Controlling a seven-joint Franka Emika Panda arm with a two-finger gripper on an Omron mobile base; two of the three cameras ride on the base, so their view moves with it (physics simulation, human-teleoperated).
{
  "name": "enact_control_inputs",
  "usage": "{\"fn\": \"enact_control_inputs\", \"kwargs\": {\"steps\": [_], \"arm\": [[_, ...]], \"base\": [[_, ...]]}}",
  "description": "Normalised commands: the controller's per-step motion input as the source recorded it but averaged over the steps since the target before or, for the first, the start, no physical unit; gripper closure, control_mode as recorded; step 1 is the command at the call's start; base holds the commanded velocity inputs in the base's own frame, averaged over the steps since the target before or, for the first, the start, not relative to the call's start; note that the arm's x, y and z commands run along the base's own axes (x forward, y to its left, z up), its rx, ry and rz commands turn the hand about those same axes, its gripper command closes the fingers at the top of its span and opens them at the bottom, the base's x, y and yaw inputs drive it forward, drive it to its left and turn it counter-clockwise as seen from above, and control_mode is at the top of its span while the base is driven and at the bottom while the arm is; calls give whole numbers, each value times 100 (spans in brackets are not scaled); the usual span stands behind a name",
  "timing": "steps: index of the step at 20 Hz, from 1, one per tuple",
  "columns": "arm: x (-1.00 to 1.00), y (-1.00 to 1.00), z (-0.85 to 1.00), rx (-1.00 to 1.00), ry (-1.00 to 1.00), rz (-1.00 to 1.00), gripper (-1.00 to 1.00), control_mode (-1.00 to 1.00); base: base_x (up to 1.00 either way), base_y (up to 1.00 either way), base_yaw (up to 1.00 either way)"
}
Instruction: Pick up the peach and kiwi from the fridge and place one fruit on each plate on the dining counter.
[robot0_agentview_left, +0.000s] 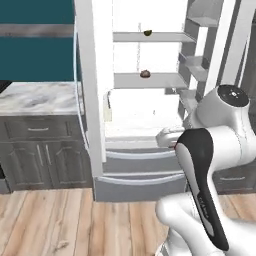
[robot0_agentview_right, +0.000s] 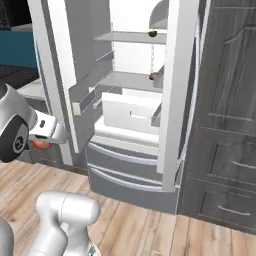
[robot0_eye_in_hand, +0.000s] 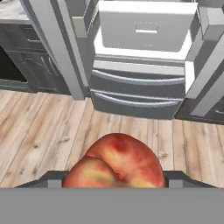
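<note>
The peach (robot0_eye_in_hand: 117, 162) sits clamped between the gripper (robot0_eye_in_hand: 116, 177) jaws, which are closed about as far as the fruit's width allows; in the hand view its red-and-yellow skin bulges up from between the two dark finger tips, and in the right base view a sliver of orange-red (robot0_agentview_right: 41, 145) shows under the hand, out in front of the fridge (robot0_agentview_right: 172, 100). Ahead of the jaws and below them lie the fridge's grey lower drawers (robot0_eye_in_hand: 138, 94), with a white drawer (robot0_eye_in_hand: 144, 30) higher and farther on, and bare wooden floor (robot0_eye_in_hand: 48, 131) directly beneath the fruit. Well above and beyond the jaws, inside the open fridge, the kiwi (robot0_agentview_left: 148, 33) rests on the upper grey shelf, a small dark olive blob; on the shelf below it sits a brown lumpy item (robot0_agentview_left: 145, 74), which is not part of the job. Off to the jaws' left stands a wall counter (robot0_agentview_left: 37, 97) with a marbled top and grey cabinets. By my reading the first pick is done and nothing is yet delivered: the peach has to be carried to one plate on the dining counter, then the kiwi fetched from its shelf and set on the other plate.
</note>
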Motion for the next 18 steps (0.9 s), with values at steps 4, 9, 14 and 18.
{"fn": "enact_control_inputs", "kwargs": {"steps": [4,9,14,18], "arm": [[0,0,0,0,0,0,100,100],[0,0,0,0,0,0,100,100],[0,0,0,0,0,0,100,100],[0,0,0,0,0,0,100,100]], "base": [[-72,0,80],[-16,2,90],[31,-1,97],[49,-6,94]]}}
